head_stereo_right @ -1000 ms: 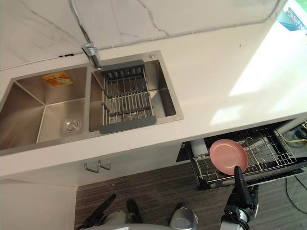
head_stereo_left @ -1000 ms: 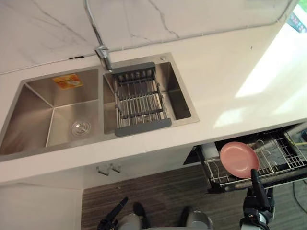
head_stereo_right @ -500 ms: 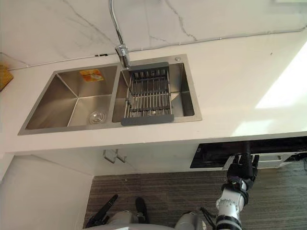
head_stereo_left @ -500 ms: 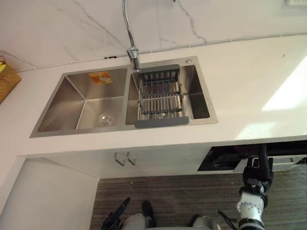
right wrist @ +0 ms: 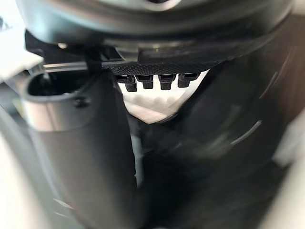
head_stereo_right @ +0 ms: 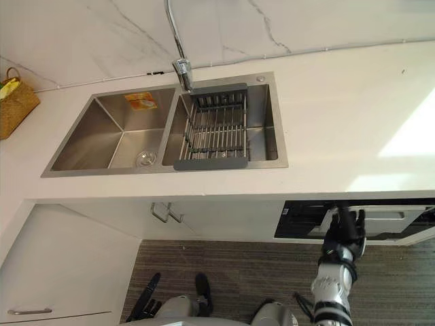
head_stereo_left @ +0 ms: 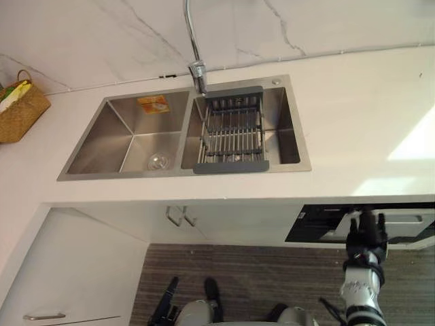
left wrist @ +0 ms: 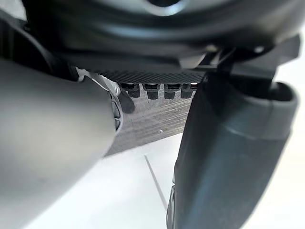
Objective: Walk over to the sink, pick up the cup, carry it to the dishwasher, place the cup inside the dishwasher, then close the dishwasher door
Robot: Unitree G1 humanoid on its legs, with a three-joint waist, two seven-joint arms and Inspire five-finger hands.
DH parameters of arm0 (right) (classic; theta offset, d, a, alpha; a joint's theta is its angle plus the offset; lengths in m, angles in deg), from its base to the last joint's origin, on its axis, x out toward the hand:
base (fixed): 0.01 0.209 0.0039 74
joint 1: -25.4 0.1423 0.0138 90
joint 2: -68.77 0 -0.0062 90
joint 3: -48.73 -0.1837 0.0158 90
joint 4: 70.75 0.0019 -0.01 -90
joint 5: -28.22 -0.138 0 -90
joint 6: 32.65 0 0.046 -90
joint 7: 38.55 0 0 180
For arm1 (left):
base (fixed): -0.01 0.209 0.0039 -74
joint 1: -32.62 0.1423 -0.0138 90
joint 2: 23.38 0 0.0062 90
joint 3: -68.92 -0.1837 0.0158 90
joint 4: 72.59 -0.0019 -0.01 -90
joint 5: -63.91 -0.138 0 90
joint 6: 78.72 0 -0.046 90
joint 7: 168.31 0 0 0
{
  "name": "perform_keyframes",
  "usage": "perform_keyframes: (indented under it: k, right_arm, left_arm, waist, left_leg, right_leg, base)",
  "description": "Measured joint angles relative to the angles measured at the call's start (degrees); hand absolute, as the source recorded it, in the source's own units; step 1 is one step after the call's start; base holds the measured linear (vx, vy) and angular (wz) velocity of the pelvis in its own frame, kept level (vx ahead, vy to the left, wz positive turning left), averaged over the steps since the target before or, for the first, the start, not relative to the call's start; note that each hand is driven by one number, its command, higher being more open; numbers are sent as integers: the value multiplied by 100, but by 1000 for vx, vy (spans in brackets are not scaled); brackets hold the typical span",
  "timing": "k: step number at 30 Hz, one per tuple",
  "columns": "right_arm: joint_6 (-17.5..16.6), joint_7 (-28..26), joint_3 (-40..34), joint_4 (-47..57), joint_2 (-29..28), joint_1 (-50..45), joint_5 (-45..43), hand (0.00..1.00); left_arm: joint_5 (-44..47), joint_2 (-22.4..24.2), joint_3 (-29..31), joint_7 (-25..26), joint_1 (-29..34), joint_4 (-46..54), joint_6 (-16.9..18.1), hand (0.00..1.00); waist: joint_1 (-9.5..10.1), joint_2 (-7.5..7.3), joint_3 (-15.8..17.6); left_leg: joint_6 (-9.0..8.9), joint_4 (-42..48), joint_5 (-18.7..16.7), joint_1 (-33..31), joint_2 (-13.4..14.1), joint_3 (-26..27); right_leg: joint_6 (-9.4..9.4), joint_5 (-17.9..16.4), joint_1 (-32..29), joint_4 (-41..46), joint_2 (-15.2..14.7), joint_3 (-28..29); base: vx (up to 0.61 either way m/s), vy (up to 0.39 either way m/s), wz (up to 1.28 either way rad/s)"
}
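Marble wall [head_stereo_left: 102, 34], white counter [head_stereo_left: 353, 129], striped floor [head_stereo_left: 258, 278]

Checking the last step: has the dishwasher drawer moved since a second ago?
Yes. The dishwasher drawer stuck out past the counter edge; now it sits back under it, right hand against its front.

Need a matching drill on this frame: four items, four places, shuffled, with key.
Items
1. wicker basket
2. dish rack
3. orange sticker
4. right hand

Places
A. across the right basin of the sink
B. at the dishwasher front, below the counter edge
C. on the counter, far left
D. on the rear wall of the left basin

Pairs: 1-C, 2-A, 3-D, 4-B
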Motion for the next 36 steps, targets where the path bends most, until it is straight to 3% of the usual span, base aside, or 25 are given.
perform_keyframes:
  k: [1, 3, 5, 8, 13, 18, 23, 26, 31, 33, 35, 36]
  right_arm:
    - [64, 222, 183, -529, -373, -217, 174, 100]
    - [260, 474, 93, -746, -726, -285, 40, 100]
    - [91, 453, -119, -779, -838, -372, 115, 100]
    - [-47, 485, -301, -771, -958, -656, 723, 100]
    - [50, 516, -519, -828, -1071, -863, 1499, 100]
    - [326, 374, -527, -1182, -1004, -714, 1813, 100]
    - [868, 166, -386, -1492, -863, -298, 2039, 100]
    - [1244, 78, -221, -1664, -794, -28, 2127, 100]
    - [1505, 174, -172, -1767, -711, 169, 2224, 100]
    - [1514, 218, -174, -1715, -634, 209, 2202, 100]
    - [1516, 207, -176, -1721, -646, 213, 2203, 100]
    - [1504, 189, -187, -1740, -662, 215, 2207, 100]
  left_arm:
    - [166, 60, -86, -66, -6, 60, 279, 100]
    - [410, 67, -77, -226, -29, 149, 362, 100]
    - [575, 115, -67, -372, -70, 284, 362, 100]
    - [566, 41, -62, -760, -77, 424, 279, 100]
    - [239, -92, -78, -895, -82, 472, -24, 100]
    - [-420, -243, -280, -743, -154, 373, -35, 100]
    - [-1580, -628, -599, -678, -295, 266, -85, 100]
    - [-1805, -829, -802, -568, -393, 141, -204, 100]
    - [-2897, -976, -1210, -366, -523, 46, -176, 100]
    - [-3209, -1018, -1425, -181, -542, 36, -120, 100]
    - [-3131, -1089, -1493, -52, -557, 40, -143, 100]
    - [-3002, -1084, -1502, -10, -560, 32, -182, 100]
  waist:
    - [109, -7, -3]
    - [128, -35, -2]
    - [105, -98, 9]
    - [97, -312, -3]
    - [92, -449, 28]
    - [93, -518, 22]
    - [87, -679, 32]
    - [55, -738, 69]
    - [-108, -718, 97]
    - [-226, -706, 138]
    - [-290, -719, 198]
    - [-291, -717, 204]
  left_leg:
    - [-6, 2, -4, 11, -6, -4]
    - [-40, 2, -33, 3, -34, 38]
    - [-50, -1, -84, 52, -50, 89]
    - [-40, -13, -185, 196, -24, 256]
    - [-44, -84, -217, 392, 12, 427]
    - [-41, -267, -215, 625, -24, 368]
    - [-25, -353, -204, 663, -97, 195]
    - [2, -354, -222, 713, -168, -266]
    - [171, -386, -419, 805, -417, -632]
    - [249, -387, -477, 943, -521, -816]
    - [271, -388, -485, 1028, -544, -993]
    - [292, -386, -488, 1021, -509, -1077]
  right_leg:
    - [34, 21, 87, -66, 10, -51]
    - [75, 66, 78, -116, -6, -20]
    - [112, 153, 164, -251, 16, -2]
    - [137, 260, 264, -463, 115, 143]
    - [145, 397, 381, -709, 253, 324]
    - [185, 506, 618, -942, 352, 313]
    - [210, 647, 699, -1187, 428, 297]
    - [236, 727, 778, -1304, 450, 323]
    - [345, 622, 852, -801, 88, 258]
    - [299, 612, 663, 62, -199, 866]
    - [245, 622, 608, 276, -185, 1431]
    - [78, 520, 528, 319, -111, 1730]
  base:
    - [68, 0, 22]
    - [65, 22, 3]
    - [71, 57, -11]
    - [78, 44, -27]
    - [53, 7, -23]
    - [25, 33, 0]
    - [14, 38, 1]
    - [39, 11, -4]
    - [32, 61, 20]
    - [1, 106, 41]
    - [41, 20, 45]
    - [55, -40, 39]
